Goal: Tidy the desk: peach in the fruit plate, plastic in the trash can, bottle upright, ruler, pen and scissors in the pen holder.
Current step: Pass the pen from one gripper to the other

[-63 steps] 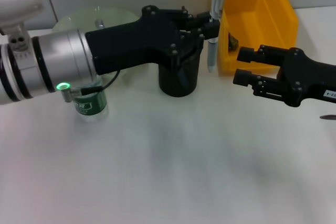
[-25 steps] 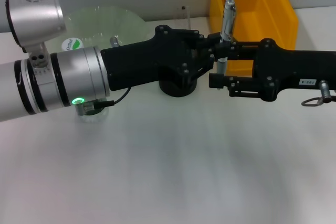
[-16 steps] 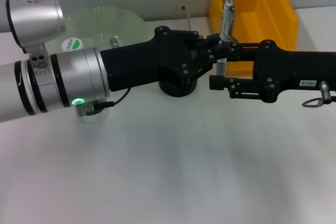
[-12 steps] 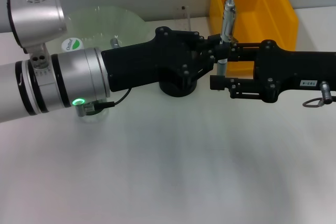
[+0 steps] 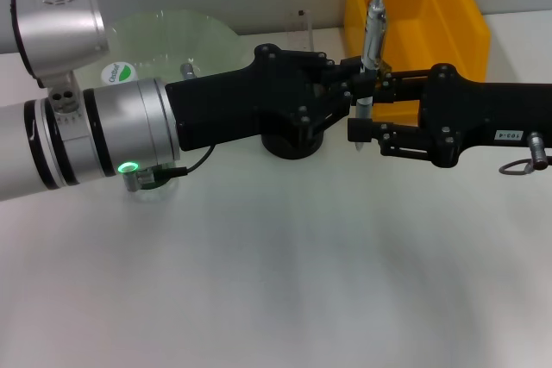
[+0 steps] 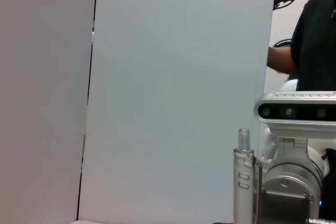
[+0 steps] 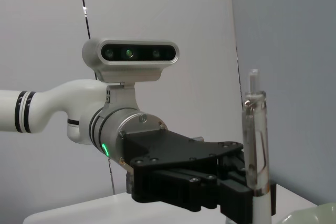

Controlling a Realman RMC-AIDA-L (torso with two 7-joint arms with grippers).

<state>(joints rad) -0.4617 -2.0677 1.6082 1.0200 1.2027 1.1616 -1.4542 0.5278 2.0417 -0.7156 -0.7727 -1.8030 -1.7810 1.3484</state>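
Note:
My left gripper (image 5: 349,92) reaches in from the left and is shut on the pen (image 5: 373,23), a silver and clear pen held upright. The same pen (image 7: 255,145) shows in the right wrist view with the left gripper's black fingers (image 7: 236,198) clamped on its lower part. It also shows as the pen (image 6: 244,182) in the left wrist view. My right gripper (image 5: 366,109) comes in from the right, open, with one finger on each side of the pen's lower end. The black pen holder (image 5: 291,146) stands under the left gripper, mostly hidden. The green glass fruit plate (image 5: 172,32) lies at the back left.
A yellow bin (image 5: 431,6) stands at the back right, just behind the pen. A thin clear strip (image 5: 303,28) stands upright behind the left gripper. A green-labelled bottle (image 5: 148,180) sits mostly hidden under the left forearm. Bare white tabletop (image 5: 276,282) fills the front.
The right arm came in from the right and put its fingers around the pen. Over the last second it barely moved. The left gripper keeps the pen still.

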